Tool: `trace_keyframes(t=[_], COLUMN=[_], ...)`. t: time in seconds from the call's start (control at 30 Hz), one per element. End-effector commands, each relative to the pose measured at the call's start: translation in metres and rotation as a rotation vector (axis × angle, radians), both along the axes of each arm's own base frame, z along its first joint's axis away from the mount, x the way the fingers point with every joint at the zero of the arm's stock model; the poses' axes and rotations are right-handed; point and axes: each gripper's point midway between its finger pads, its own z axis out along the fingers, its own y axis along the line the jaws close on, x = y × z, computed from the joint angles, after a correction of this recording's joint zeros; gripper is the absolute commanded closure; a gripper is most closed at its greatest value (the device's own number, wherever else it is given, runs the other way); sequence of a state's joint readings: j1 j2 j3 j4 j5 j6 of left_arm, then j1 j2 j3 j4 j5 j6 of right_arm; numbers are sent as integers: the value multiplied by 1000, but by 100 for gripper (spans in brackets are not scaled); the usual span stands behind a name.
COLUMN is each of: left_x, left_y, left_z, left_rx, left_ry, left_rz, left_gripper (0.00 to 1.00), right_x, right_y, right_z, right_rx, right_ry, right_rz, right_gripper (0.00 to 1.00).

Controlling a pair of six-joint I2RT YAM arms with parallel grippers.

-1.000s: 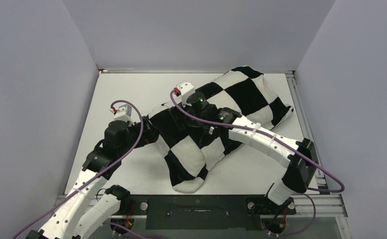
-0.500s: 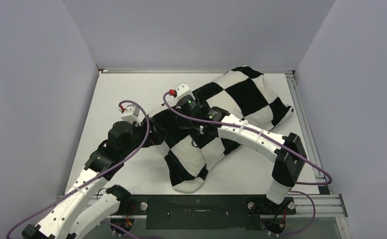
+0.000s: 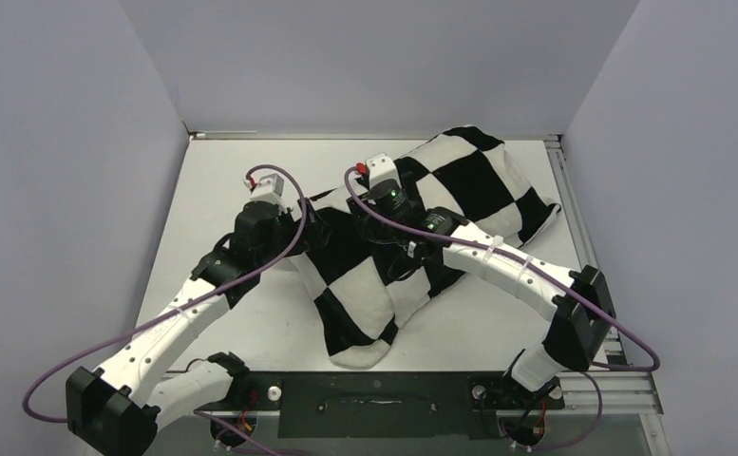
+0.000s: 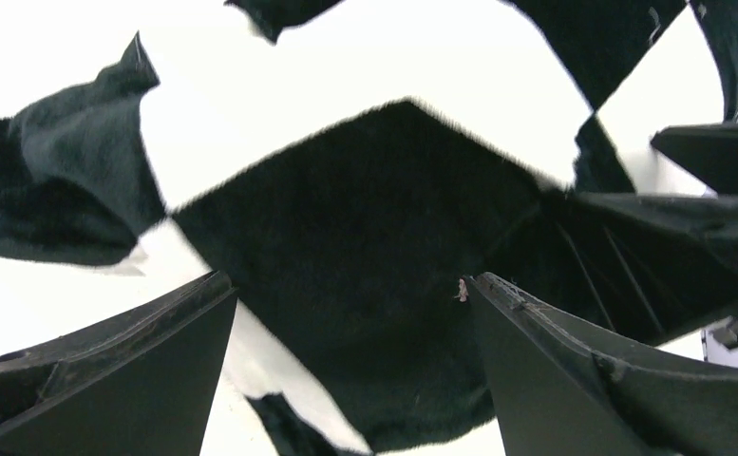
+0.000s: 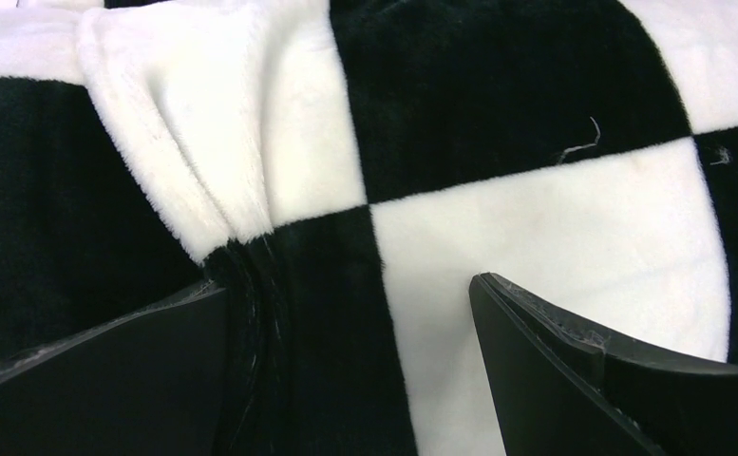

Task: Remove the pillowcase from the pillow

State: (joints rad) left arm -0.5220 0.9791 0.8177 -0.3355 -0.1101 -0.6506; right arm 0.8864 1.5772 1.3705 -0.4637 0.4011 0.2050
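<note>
At the near edge of the white surface [image 3: 222, 171], two arm bases [image 3: 217, 375] sit side by side. Just beyond them lies the near corner of the pillowcase [image 3: 365, 285], a plush cover in large black and white squares. It runs diagonally from near centre to the far right corner. It bulges as though the pillow is inside, but no plain white cushion can be told apart from the white squares.

Farther in, the left pincer [image 4: 350, 285] is wide open. Its dark fingers [image 4: 108, 380] are spread close over a black square at the cover's left edge, gripping nothing. The right pincer [image 5: 346, 285] is also wide open, hovering over the cover's middle beside a white fold and holding nothing.

Compared with a second ago, the left arm [image 3: 184, 313] has stretched forward, bringing its pincer from beside the cover up to that left edge. The right wrist [image 3: 388, 190] swung left, then back to the right. The cover itself has not shifted. Both pincers appear to be lining up for a grasp, so the stripping has likely not begun.

No brand, label or writing can be read. A small green light [image 3: 395, 197] glows on the right wrist.
</note>
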Motion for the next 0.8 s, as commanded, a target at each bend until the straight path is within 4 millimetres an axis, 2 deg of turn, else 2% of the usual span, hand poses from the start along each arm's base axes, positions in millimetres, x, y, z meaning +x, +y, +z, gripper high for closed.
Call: trace_keyframes(t=[0.0, 0.1, 0.2, 0.37, 0.6, 0.77], left_x=[32, 39, 44, 48, 47, 35], left_y=[-14, -21, -25, -31, -32, -16], left_z=[58, 69, 63, 34, -6, -41], left_rx=[-41, -6, 43, 91, 144, 221], left_ry=[-137, -156, -141, -78, -10, 62], left_rz=[25, 23, 35, 39, 39, 67], left_gripper=[4, 4, 4, 4, 4, 4], right_x=[8, 8, 9, 8, 8, 16], right_y=[-12, -13, -13, -3, -1, -18], right_z=[26, 25, 19, 18, 7, -2], right_rx=[100, 111, 117, 133, 106, 76], right_ry=[-40, -39, -22, -7, 19, 29], right_rz=[-9, 0, 12, 62, 78, 30], right_gripper=[10, 10, 10, 10, 10, 10])
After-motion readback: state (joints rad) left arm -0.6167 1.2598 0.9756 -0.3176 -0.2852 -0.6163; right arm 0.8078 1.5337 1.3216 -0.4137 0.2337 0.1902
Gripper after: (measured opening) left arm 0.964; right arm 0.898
